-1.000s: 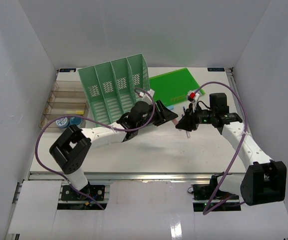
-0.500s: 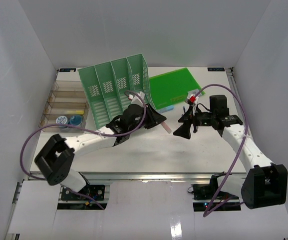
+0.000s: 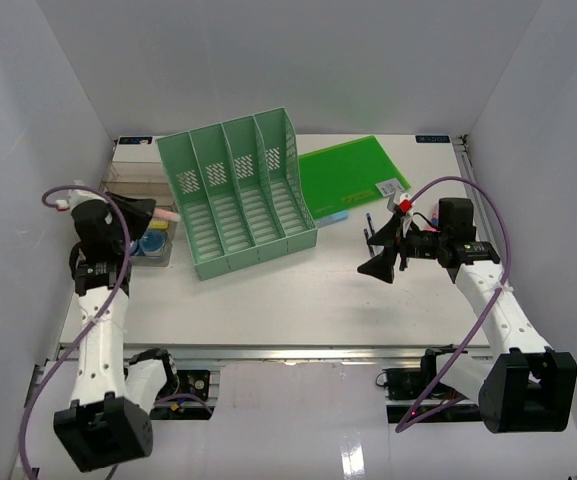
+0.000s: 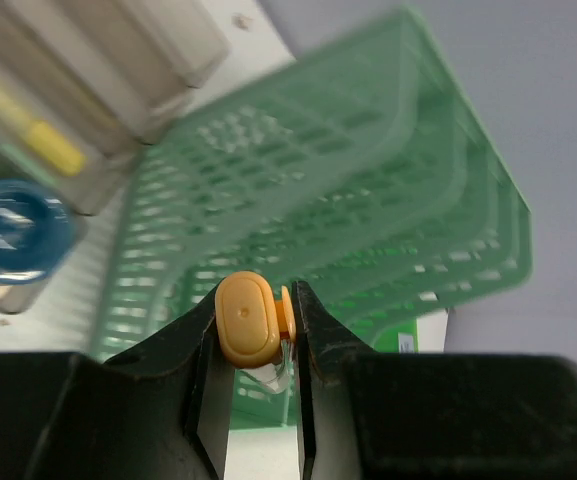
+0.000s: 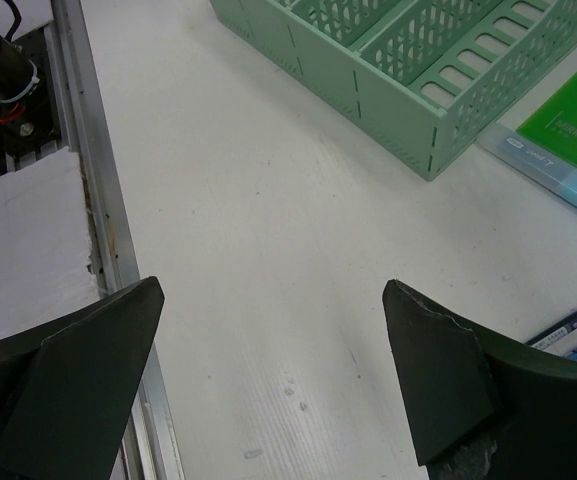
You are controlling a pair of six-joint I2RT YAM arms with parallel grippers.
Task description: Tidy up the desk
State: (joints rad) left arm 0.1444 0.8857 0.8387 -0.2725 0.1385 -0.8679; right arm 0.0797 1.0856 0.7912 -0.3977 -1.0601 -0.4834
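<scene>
The desk (image 3: 268,300) is a wide white tabletop with metal rails. My left gripper (image 3: 140,211) hangs at the far left over the clear compartment tray (image 3: 118,185). It is shut on an orange-capped marker (image 4: 246,318) with a clear body, whose pale end (image 3: 167,214) sticks out toward the green rack. In the left wrist view the cap sits pinched between the two black fingers (image 4: 256,305). My right gripper (image 3: 380,262) hovers above the right half of the desk (image 5: 268,200), open wide (image 5: 268,385), nothing between its fingers.
A mint-green four-slot file rack (image 3: 238,190) lies at the back middle. A green folder (image 3: 353,170) and a light-blue booklet (image 5: 548,165) lie to its right. Pens (image 5: 568,325) lie near the right gripper. Blue tape rolls (image 3: 151,243) sit in the tray's near compartment.
The right gripper let go of the marker and opened wide. The left gripper closed on it and swung from the desk's middle far left to the tray.
</scene>
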